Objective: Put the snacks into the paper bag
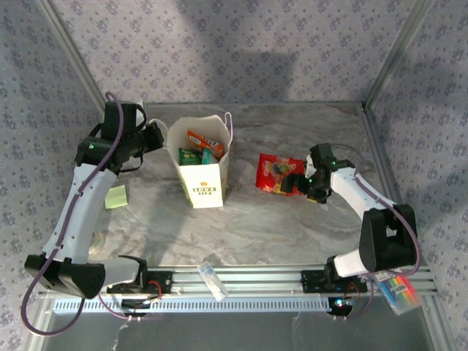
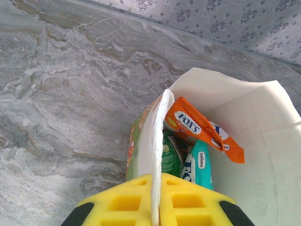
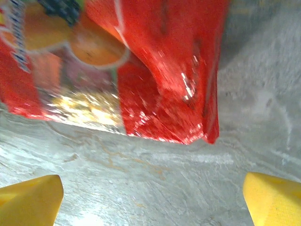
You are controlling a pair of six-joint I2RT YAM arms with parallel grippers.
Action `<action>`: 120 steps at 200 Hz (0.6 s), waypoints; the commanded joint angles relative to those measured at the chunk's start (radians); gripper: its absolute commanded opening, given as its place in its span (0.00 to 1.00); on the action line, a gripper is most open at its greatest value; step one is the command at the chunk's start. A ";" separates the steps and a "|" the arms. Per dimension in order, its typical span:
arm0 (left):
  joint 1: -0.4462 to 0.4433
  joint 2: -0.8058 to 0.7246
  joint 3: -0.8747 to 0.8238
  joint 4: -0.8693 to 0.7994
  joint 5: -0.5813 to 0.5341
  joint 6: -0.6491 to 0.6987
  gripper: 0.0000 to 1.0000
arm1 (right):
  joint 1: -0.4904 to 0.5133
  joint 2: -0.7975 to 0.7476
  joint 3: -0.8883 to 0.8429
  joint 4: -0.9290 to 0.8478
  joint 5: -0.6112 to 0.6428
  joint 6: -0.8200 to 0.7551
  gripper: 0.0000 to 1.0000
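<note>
— Cream paper hides plenty from above. What can you make out inside the paper bag [image 1: 199, 179]?
— On the top camera, just the upper ends of an orange packet [image 1: 202, 139], a green packet [image 1: 189, 155] and a teal packet [image 1: 209, 156]. The bag's walls cover the rest, and I cannot tell whether anything lies beneath them.
— And the arms?
— The left arm [image 1: 80, 201] rises from its base and bends over towards the bag, with the left gripper [image 1: 162, 137] at the bag's left rim. The right arm [image 1: 365, 197] folds back on itself, its right gripper [image 1: 301, 180] low over the table [image 1: 256, 227], just beside a red packet [image 1: 276, 174]. That packet lies flat, apart from the bag and to its right.
— The left wrist camera?
— Its yellow fingers [image 2: 122, 202] are pressed together on the bag's thin side wall, seen edge-on. The bag stands upright and open. The orange packet leans across its mouth with FOX'S lettering legible, and the green and teal ones stand below it, their lower ends cut off by the fingers.
— The right wrist camera?
— Blurred. The red packet is shiny and crinkled, with fruit pictures, and it runs off the top edge. It rests on the marble. Two yellow fingertips [image 3: 30, 200] sit in the bottom corners, wide apart, with nothing between them.
</note>
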 commanded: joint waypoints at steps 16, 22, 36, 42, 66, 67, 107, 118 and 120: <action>-0.008 0.006 0.039 -0.001 0.018 0.021 0.09 | -0.004 -0.026 -0.044 0.138 -0.048 0.055 1.00; -0.008 0.006 0.038 0.000 0.017 0.021 0.09 | -0.006 -0.019 -0.044 0.152 -0.050 0.055 1.00; -0.008 0.007 0.032 0.004 0.013 0.021 0.10 | -0.017 0.009 -0.042 0.178 -0.057 0.050 1.00; -0.008 0.008 0.030 0.003 0.013 0.022 0.09 | -0.023 0.025 -0.040 0.187 -0.062 0.051 1.00; -0.008 0.021 0.031 0.000 0.013 0.021 0.10 | -0.048 0.080 -0.028 0.209 -0.073 0.052 1.00; -0.008 0.021 0.030 0.000 0.013 0.021 0.10 | -0.050 0.082 -0.027 0.210 -0.074 0.052 1.00; -0.008 0.044 0.046 -0.004 0.009 0.013 0.10 | -0.066 0.133 -0.024 0.271 -0.081 0.045 1.00; -0.011 0.056 0.057 -0.007 0.013 0.010 0.10 | -0.066 0.143 -0.020 0.293 -0.108 0.044 1.00; -0.011 0.058 0.059 -0.008 0.013 0.010 0.10 | -0.066 0.144 -0.018 0.295 -0.112 0.043 1.00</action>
